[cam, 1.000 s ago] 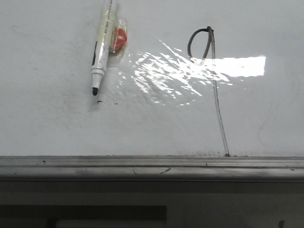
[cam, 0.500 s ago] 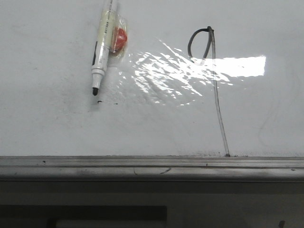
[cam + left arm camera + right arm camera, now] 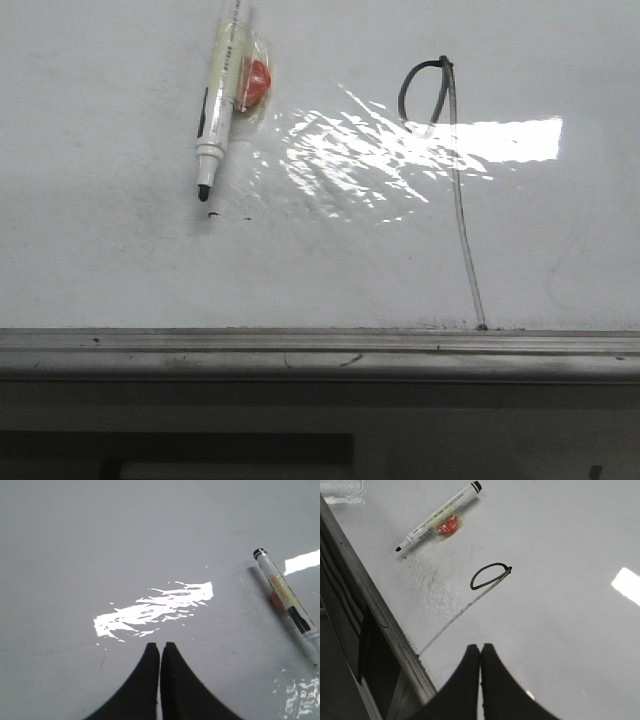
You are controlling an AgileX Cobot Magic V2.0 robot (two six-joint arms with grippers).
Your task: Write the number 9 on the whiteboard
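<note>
On the whiteboard (image 3: pixel 100 260) you have the number 9 (image 3: pixel 452 180) drawn right of the uncapped marker (image 3: pixel 220 100), which lies flat because the left gripper (image 3: pixel 160 646) and right gripper (image 3: pixel 480 647) hover clenched and empty; its barrel print is unreadable.

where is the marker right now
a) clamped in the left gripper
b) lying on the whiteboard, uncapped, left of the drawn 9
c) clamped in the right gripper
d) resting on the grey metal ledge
b: the front view shows the marker lying loose on the whiteboard, black tip bare, left of the number 9, while the left gripper and right gripper are both shut on nothing.
</note>
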